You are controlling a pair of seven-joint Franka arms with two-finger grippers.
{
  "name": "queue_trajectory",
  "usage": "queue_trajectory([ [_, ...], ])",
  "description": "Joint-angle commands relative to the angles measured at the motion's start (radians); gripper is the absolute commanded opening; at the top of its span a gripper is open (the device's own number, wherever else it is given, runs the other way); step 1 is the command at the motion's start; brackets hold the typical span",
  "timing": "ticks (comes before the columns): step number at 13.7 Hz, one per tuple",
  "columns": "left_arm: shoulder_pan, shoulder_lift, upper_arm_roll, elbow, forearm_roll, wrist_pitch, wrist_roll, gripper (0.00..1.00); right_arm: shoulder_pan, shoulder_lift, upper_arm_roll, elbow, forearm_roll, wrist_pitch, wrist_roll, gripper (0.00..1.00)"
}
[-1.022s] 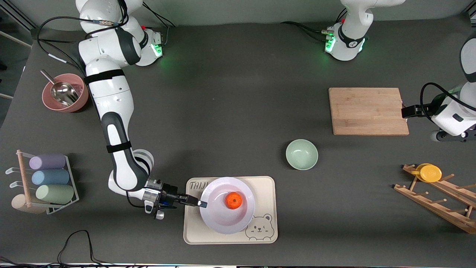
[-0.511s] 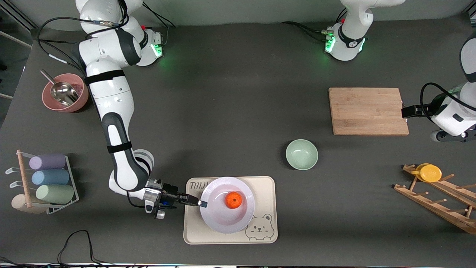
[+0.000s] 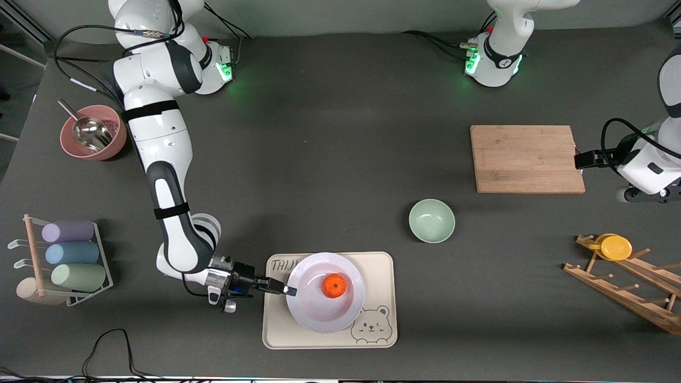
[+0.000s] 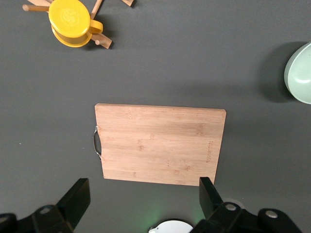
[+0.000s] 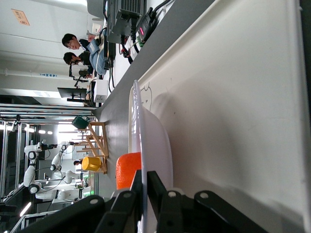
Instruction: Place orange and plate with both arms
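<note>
Gripping the white plate (image 3: pixel 325 292) by its rim, the right pincer (image 3: pixel 287 291) is closed thin on the edge toward the right arm's end of the worktop (image 3: pixel 340 133). The orange (image 3: pixel 334 285) sits in the plate, on the bear tray (image 3: pixel 380 266) by the front edge. Left pincer (image 4: pixel 146 194): spread wide, empty, waiting over the bamboo cutting board (image 3: pixel 526 158), well apart.

The right claw (image 3: pixel 287 291) grips the rim of the plate (image 3: pixel 319 314), which holds the orange (image 3: pixel 334 285).
</note>
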Motion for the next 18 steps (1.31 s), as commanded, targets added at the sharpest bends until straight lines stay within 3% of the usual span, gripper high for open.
queue_trajectory([
  [1, -0.016, -0.028, 0.011, -0.03, -0.004, 0.019, -0.016, 1.0, -0.003, 0.012, 0.007, 0.032, -0.009, -0.003, -0.01, 0.0],
  [18, -0.017, -0.025, 0.011, -0.03, -0.004, 0.019, -0.016, 1.0, -0.002, 0.014, 0.007, 0.033, -0.009, 0.002, -0.037, 0.0],
])
